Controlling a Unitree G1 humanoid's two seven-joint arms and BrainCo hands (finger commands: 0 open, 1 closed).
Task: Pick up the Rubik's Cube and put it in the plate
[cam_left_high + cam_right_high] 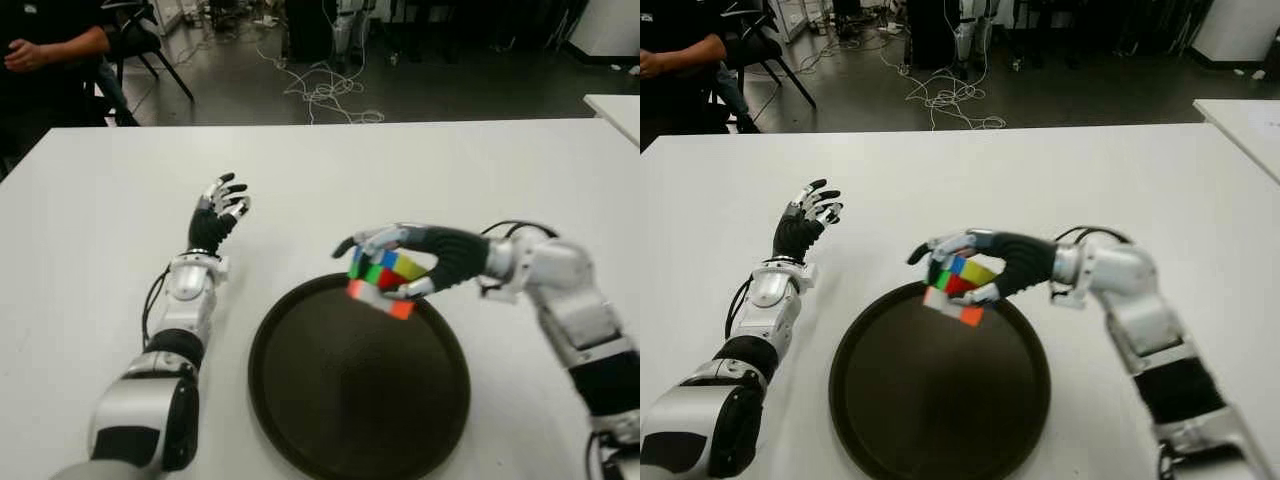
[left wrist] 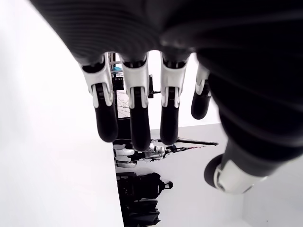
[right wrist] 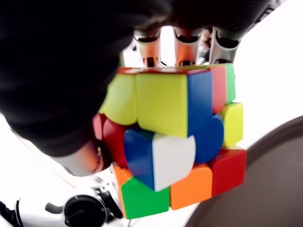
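Two robot hands reach out over a white worktop (image 1: pixel 420 180), seen from the robot's head. The right robot hand (image 1: pixel 405 265) grips the Rubik's Cube (image 1: pixel 385 280), its fingers curled over the top and the thumb pressing from below; the wrist view shows the cube held fast against the palm, its layers twisted out of line, so it has no clear long axis. The cube is lifted off the worktop and hangs over the far rim of the plate (image 1: pixel 300 420), a dark round dish that sits near the robot, slightly right of centre. So the thing to be placed is already in the right robot hand, and the plate's open middle lies just below and nearer to the robot from there. That middle looks bare, with room all round for a short lowering move; the raised rim under the cube is probably the one edge to clear. The left robot hand (image 1: pixel 222 205) shows to the left of the plate, well apart from it, fingers spread loosely and holding nothing. Beyond the far edge of the worktop, a seated person (image 1: pixel 45 50) is at the far left, and cables (image 1: pixel 320 90) trail over the floor.
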